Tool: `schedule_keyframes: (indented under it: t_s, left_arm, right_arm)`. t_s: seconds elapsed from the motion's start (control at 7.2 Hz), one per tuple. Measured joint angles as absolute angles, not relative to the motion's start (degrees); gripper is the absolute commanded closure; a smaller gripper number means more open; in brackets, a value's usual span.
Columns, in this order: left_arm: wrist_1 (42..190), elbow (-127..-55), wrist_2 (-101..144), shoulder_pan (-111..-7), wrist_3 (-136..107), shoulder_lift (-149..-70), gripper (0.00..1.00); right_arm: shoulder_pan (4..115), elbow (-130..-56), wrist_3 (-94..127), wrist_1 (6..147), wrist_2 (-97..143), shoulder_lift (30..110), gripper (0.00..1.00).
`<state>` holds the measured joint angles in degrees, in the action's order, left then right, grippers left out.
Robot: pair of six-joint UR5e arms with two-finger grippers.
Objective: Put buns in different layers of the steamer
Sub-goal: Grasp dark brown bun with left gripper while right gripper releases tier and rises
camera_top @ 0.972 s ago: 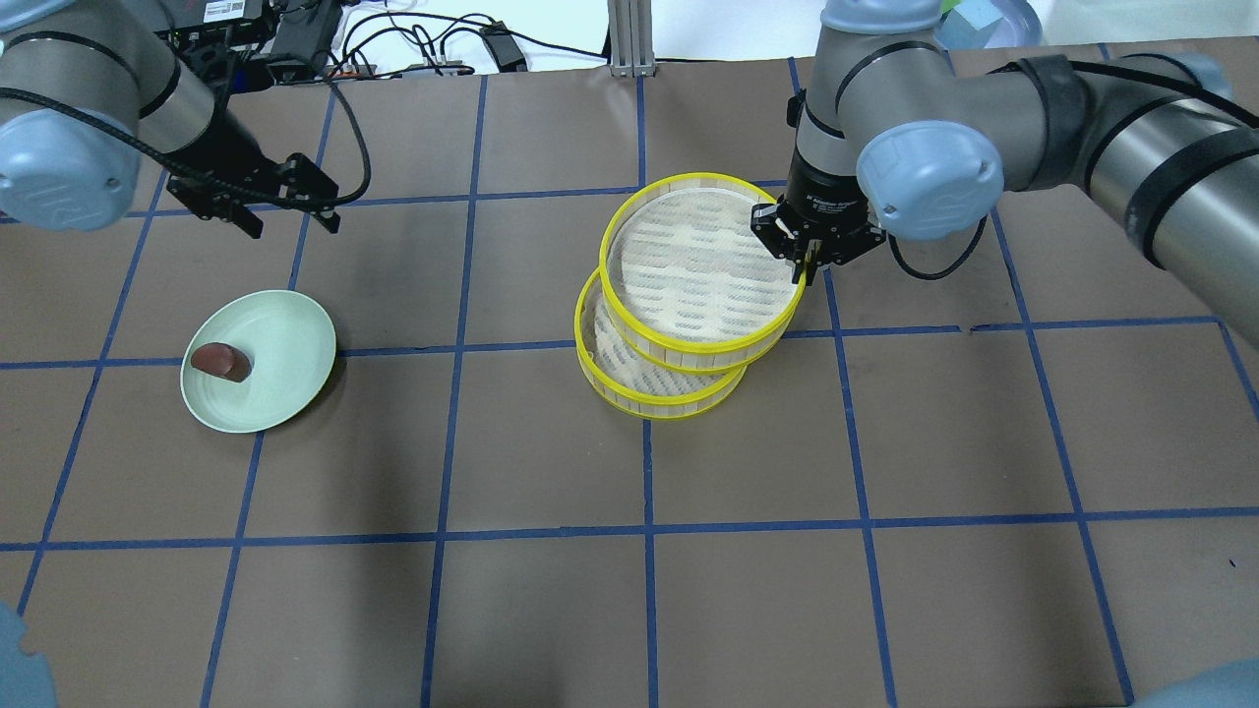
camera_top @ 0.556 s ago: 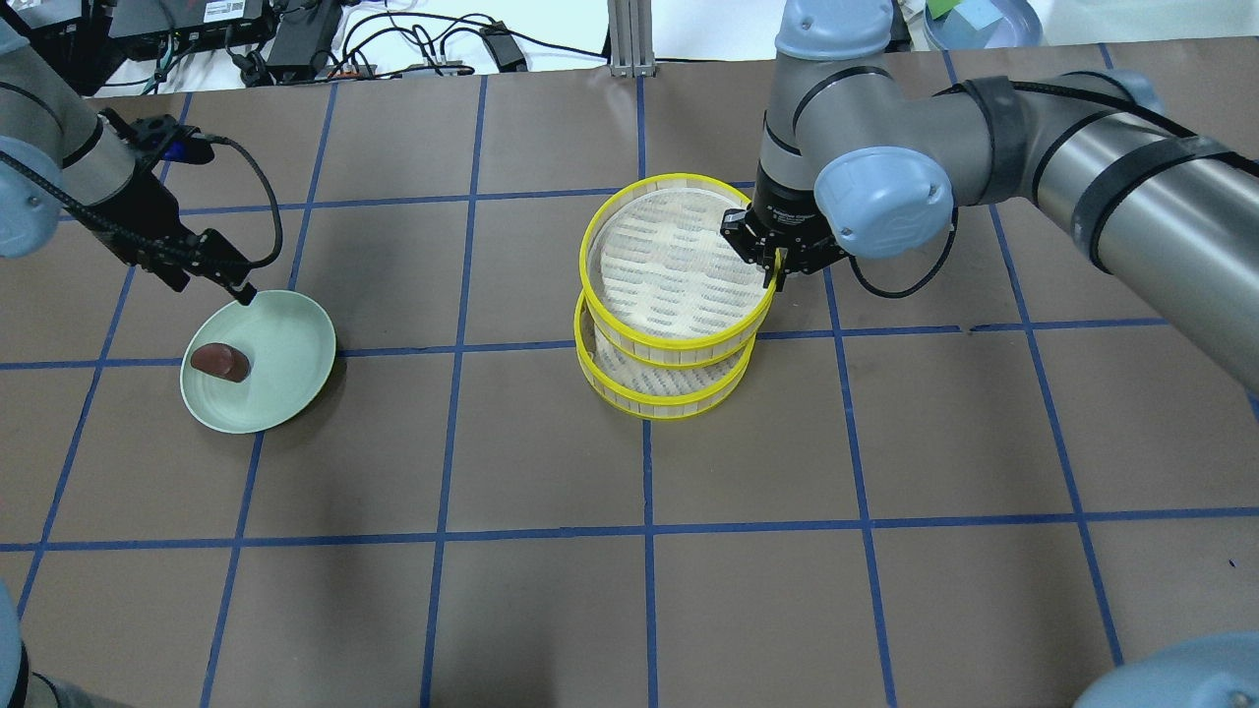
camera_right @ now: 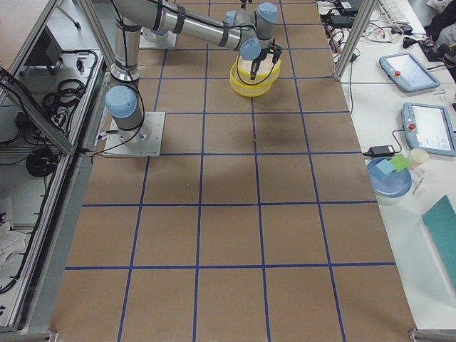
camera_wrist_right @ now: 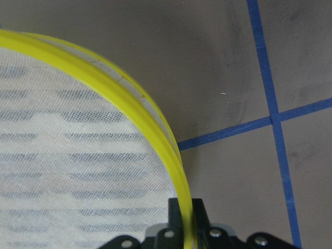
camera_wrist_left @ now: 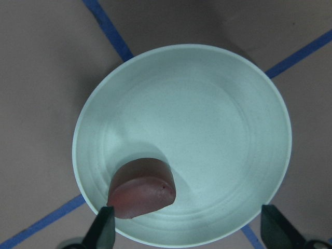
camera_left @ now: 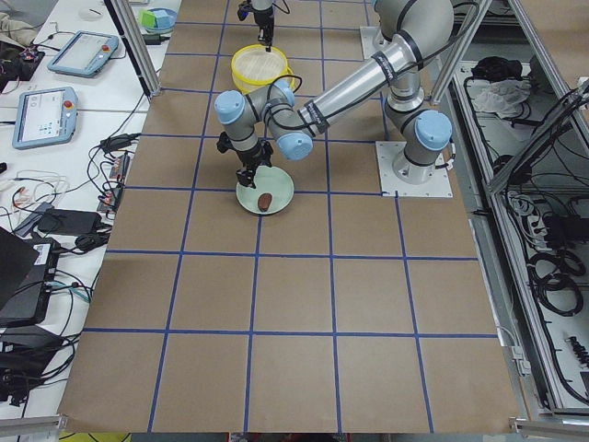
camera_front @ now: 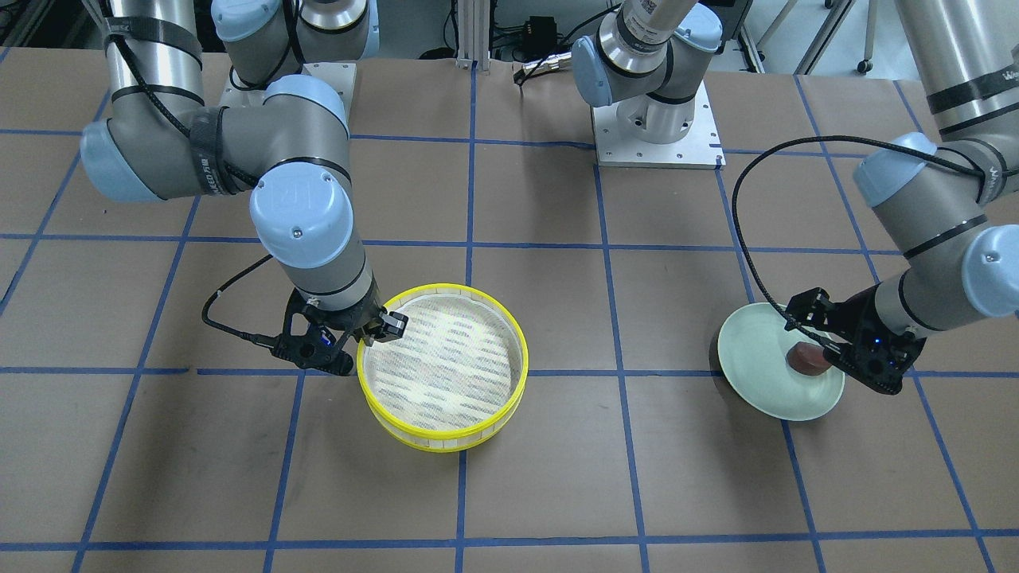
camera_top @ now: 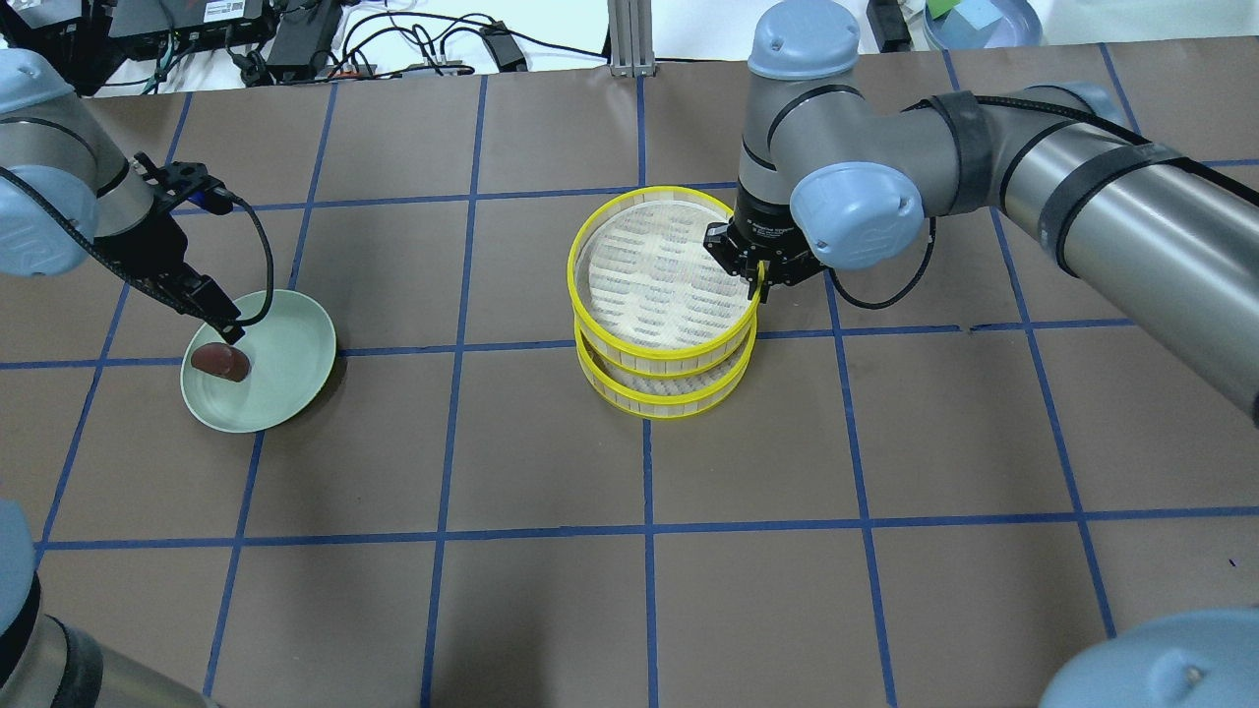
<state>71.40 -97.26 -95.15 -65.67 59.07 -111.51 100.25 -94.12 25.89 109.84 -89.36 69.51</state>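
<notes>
Overhead exterior shows right jaws pinching the rim of the upper steamer tray (camera_top: 659,280), slightly offset above the lower tray (camera_top: 669,398) near the worktop's middle, so releasing now could seat it crooked; left jaws gape wide over the brown bun (camera_top: 220,361) on the left-edge plate (camera_top: 285,344).

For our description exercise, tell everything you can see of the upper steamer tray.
The upper steamer tray is round and shallow, with a bright yellow rim, pale slatted wall and whitish mesh bottom, empty. It is over the lower tray, nearly lined up with it. The right gripper is shut on its rim, one finger inside and one outside.
</notes>
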Motion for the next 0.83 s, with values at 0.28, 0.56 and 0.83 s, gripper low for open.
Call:
schedule_keyframes:
  t_s: [0.28, 0.56, 0.83]
  left_arm:
    - [68.6, -97.8, -95.6, -65.6, 62.9, -114.3, 0.00]
    - [66.7, -98.0, -97.4, -65.4, 64.1, -116.2, 0.00]
    - [65.7, -98.0, -98.4, -65.3, 64.3, -117.3, 0.00]
  right_arm:
    - [100.3, -94.4, 25.0, 109.1, -89.5, 69.6, 1.00]
    - [100.3, -94.6, 23.9, 107.9, -89.4, 69.7, 1.00]
    - [100.3, -94.7, 23.7, 107.5, -89.4, 69.7, 0.12]
